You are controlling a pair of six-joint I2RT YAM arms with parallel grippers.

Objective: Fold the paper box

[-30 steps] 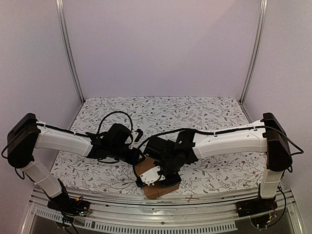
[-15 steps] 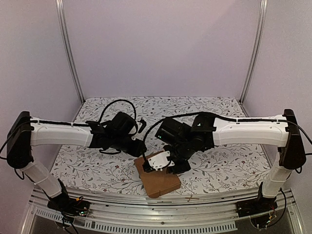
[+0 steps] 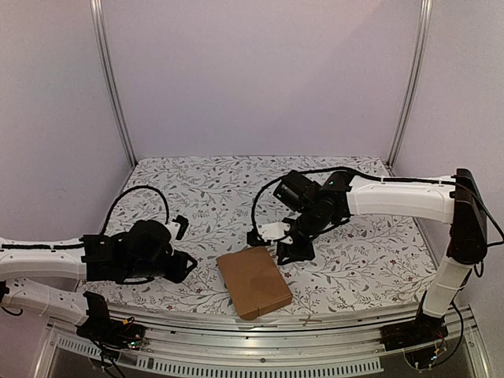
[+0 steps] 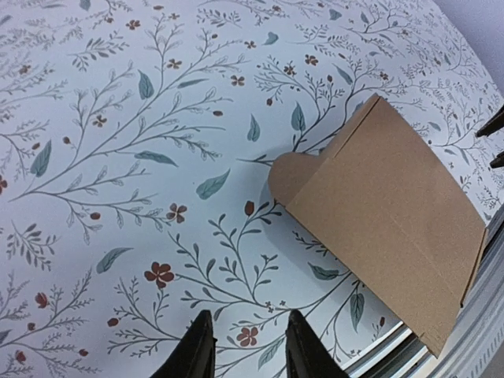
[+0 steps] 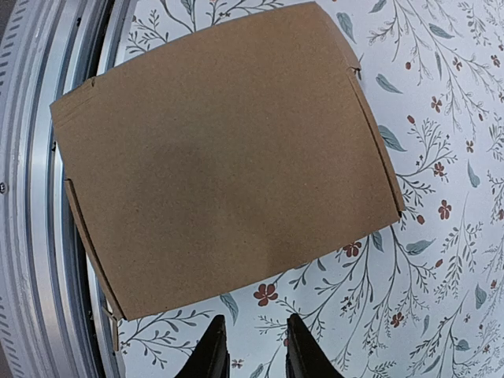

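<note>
The top external view looks down from above and behind the arm bases over the whole surface [image 3: 189, 177]; the left wrist view slants past the left fingers [image 4: 195, 350] toward the paper box [image 4: 394, 213]; the right wrist view faces nearly straight down, close over that same box.

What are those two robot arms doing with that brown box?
Their job is folding the paper box. Right now the box lies flat on the flowery table, near the front edge, and nothing holds it. The left claw is off to its left, the right claw just beyond it, both open and empty.
</note>
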